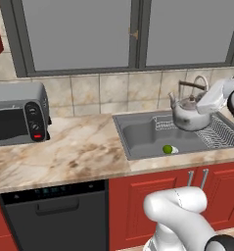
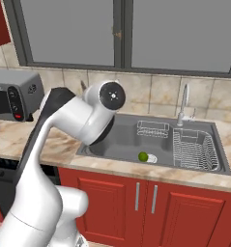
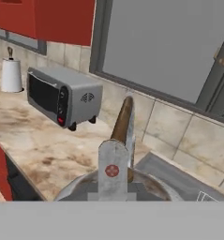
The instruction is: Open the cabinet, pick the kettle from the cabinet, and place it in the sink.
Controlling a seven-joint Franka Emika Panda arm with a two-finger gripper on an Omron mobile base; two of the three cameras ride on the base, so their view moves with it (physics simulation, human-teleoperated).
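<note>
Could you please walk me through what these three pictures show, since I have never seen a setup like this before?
This is a simulated kitchen with a white robot arm on a driving base. Two pictures come from cameras on that base, behind the arm to its left and right; the third comes from a camera on the hand, looking along the gripper.

In the left base view the kettle hangs over the sink, its brown handle clamped in the shut gripper, as the hand view shows up close. In the sink lie a wire dish rack and a small green fruit; a chrome faucet stands behind. A toaster oven sits on the marble counter, with red cupboards below and a window above.
</note>
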